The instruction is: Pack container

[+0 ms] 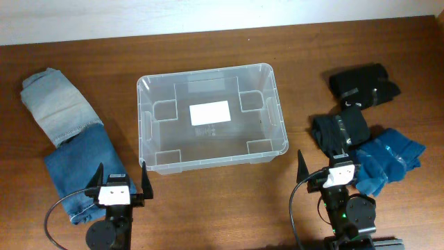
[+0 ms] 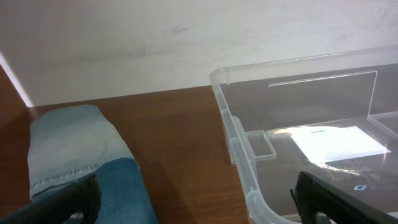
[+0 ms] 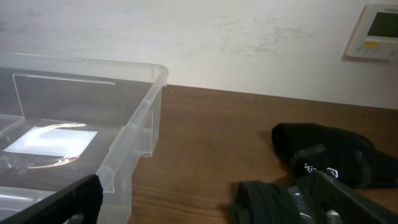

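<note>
The clear plastic container point(image 1: 144, 132) stands empty in the middle of the table, a white label on its bottom. It also shows in the left wrist view point(image 2: 239, 140) and the right wrist view point(image 3: 134, 130). My left gripper point(image 1: 119, 182) is open and empty near the front edge, left of the container's front corner, over folded dark blue jeans point(image 1: 82, 163). My right gripper point(image 1: 327, 169) is open and empty at the front right, next to a folded black garment point(image 1: 340, 130).
Folded light blue jeans point(image 1: 52, 101) lie at the left. A second black garment point(image 1: 362, 85) lies at the back right. A blue folded cloth point(image 1: 387, 158) lies at the right. A white wall borders the table's far edge, with a white panel point(image 3: 376, 31) on it.
</note>
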Controlling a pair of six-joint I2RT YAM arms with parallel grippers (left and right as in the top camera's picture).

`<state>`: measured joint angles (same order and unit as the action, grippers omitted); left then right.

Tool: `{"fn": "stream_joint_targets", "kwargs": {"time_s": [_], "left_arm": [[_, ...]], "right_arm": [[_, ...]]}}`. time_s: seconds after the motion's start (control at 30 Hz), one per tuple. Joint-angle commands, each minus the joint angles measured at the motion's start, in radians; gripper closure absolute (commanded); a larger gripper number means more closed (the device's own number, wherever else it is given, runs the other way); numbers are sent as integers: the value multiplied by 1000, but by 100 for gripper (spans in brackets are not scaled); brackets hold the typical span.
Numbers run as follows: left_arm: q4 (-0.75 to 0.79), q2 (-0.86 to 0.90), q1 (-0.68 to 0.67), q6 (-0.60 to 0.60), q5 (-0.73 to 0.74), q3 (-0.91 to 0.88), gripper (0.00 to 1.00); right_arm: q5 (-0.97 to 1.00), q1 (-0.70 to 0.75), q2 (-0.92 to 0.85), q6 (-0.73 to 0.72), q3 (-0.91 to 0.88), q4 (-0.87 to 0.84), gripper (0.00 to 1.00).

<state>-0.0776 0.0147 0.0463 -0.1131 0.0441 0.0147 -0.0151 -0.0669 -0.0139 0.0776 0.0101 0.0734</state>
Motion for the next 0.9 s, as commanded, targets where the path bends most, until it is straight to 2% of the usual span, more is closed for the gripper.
{"fn": "stream_joint_targets", "kwargs": {"time_s": [0.0, 0.23, 0.33, 0.4, 0.5, 0.63, 0.87], "left_arm": [[-2, -10, -3, -16, -10, -5, 1], [-2, -10, -3, -14, -6, -5, 1], [5, -10, -3, 113, -6, -2, 0], [5, -5, -3, 151, -6, 12, 1], [-15, 29, -3, 151, -7, 80, 1], [-66, 121, -3, 151, -6, 190, 1], [-225, 434, -3, 151, -6, 462, 0]], "right_arm": [[11, 2, -4, -15, -5, 7, 2], [9, 2, -46, -132, -3, 2, 2], [9, 2, -80, -146, 45, 23, 2], [12, 2, -119, -147, 115, 77, 2], [37, 3, -240, -148, 284, 246, 2], [51, 3, -401, -180, 450, 378, 2], [50, 3, -802, -186, 766, 631, 2]]}}
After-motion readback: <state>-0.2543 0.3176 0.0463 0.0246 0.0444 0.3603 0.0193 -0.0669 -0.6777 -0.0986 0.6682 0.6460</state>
